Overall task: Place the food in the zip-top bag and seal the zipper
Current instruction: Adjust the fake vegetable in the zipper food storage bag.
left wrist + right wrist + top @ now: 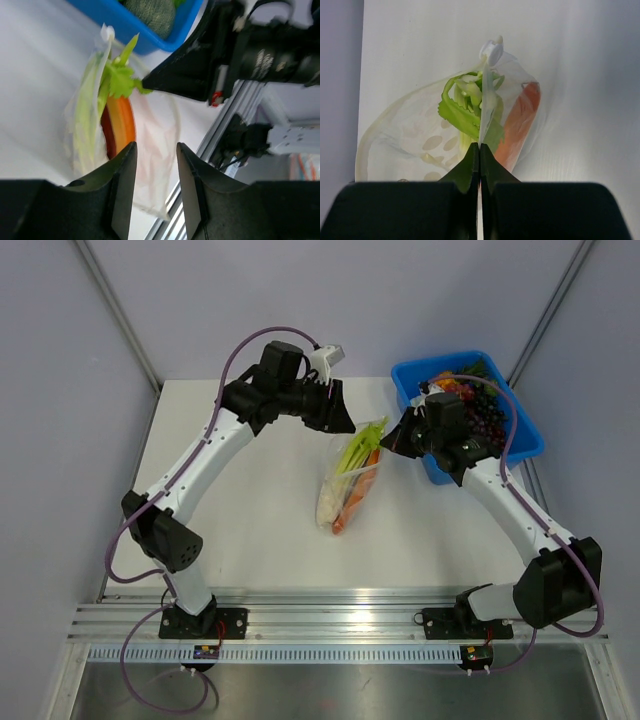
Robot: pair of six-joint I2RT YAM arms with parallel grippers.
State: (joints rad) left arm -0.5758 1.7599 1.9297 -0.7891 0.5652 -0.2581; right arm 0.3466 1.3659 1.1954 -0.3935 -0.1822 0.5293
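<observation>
In the middle of the bench (250, 530) the bag (345, 495) lies slanted, its mouth toward the far right, with the celery (357, 452) and the orange piece (352, 508) inside it side by side. Just right of the mouth stands a blue bin (525, 432) holding grapes (487, 415). The right arm reaches across the bin's near corner. The right hand (388, 438) is at the bag's mouth, and the left hand (345, 425) hangs near the same end from the far side, apart from the plastic. The right wrist view shows what the top view cannot: the right hand (480, 157) is closed tight on the mouth edge of the bag, with the zipper (485, 100) rising edge-on from its tips and celery leaves crowding both sides. The left wrist view shows the left hand (155, 167) parted with nothing between its fingers and the bag beyond them. A green head (150, 12) sits in the bin, and the right hand's black body hides much of the rest.
</observation>
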